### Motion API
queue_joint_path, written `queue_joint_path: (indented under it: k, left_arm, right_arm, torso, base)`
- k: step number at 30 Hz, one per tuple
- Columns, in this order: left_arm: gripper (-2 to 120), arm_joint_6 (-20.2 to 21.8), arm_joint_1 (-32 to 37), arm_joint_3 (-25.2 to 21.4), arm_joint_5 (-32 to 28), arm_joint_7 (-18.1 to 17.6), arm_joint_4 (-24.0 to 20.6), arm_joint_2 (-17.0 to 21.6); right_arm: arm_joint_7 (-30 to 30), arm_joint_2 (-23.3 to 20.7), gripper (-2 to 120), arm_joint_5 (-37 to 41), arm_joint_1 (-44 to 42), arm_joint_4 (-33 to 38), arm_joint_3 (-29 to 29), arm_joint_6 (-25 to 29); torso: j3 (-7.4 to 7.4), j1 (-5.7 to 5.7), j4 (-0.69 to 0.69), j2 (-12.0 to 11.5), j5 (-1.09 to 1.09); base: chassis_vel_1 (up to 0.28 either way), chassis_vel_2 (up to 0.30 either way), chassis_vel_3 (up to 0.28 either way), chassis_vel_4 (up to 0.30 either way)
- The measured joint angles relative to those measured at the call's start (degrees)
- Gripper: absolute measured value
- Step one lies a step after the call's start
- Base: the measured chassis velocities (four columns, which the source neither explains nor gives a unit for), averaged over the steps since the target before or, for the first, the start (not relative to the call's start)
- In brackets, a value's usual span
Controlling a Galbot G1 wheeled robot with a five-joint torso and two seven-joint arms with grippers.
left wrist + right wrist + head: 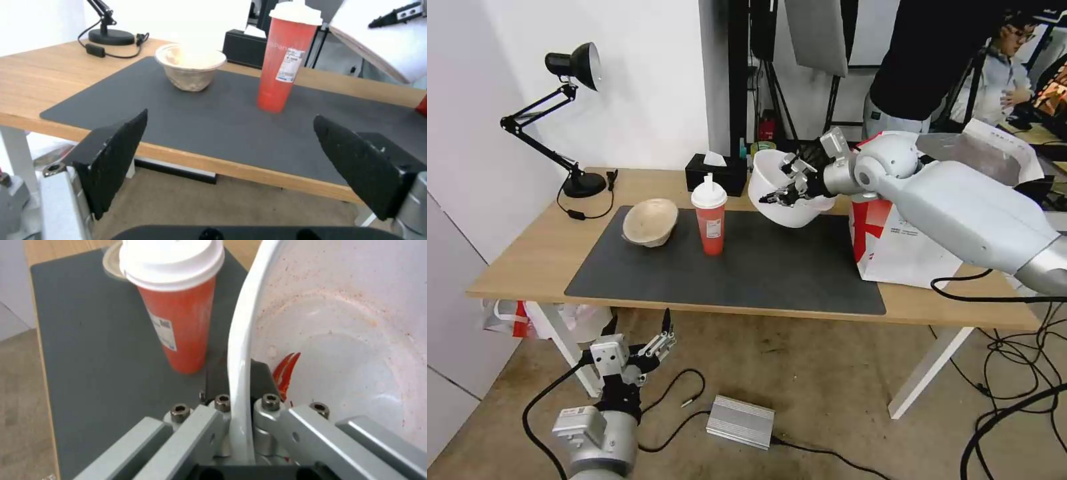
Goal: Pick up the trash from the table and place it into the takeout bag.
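Head view: my right end effector (pixel 788 187) pinches the white bowl (pixel 780 200) aloft near the takeout bag (pixel 894 247) (nothing bagged); red cup (pixel 710 220), paper bowl (pixel 650 223) remain; left end effector (pixel 640 333) hangs open.

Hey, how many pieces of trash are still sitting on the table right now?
2: the beige paper bowl on the mat's left part, and the red drink cup beside it. The white plastic bowl is held up by the right gripper.

The head camera looked down across the counter (pixel 520 260) from above. The left wrist camera faced it from just above its edge; the right wrist camera sat close. All shared the red cup (pixel 710 217).
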Motion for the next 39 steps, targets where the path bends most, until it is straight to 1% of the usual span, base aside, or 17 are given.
queue_joint_path:
  k: [17,39]
  left_arm:
    - [100,-0.05,-0.19,-0.01,0.08,-0.1,0.26,0.34]
    - [100,0.07,-0.32,0.66,0.07,-0.13,0.32,0.32]
  right_arm:
    - [-0.83,3.44,0,0.06,3.4,-3.32,-0.58,0.86]
    - [-1.51,4.77,0,0.34,6.47,-5.4,-0.97,1.12]
  torso:
    - [0.0,0.0,0.0,0.0,0.0]
    - [0.0,0.0,-0.01,0.0,0.0]
  base:
    - [0.0,0.0,0.0,0.0]
    - [0.0,0.0,0.0,0.0]
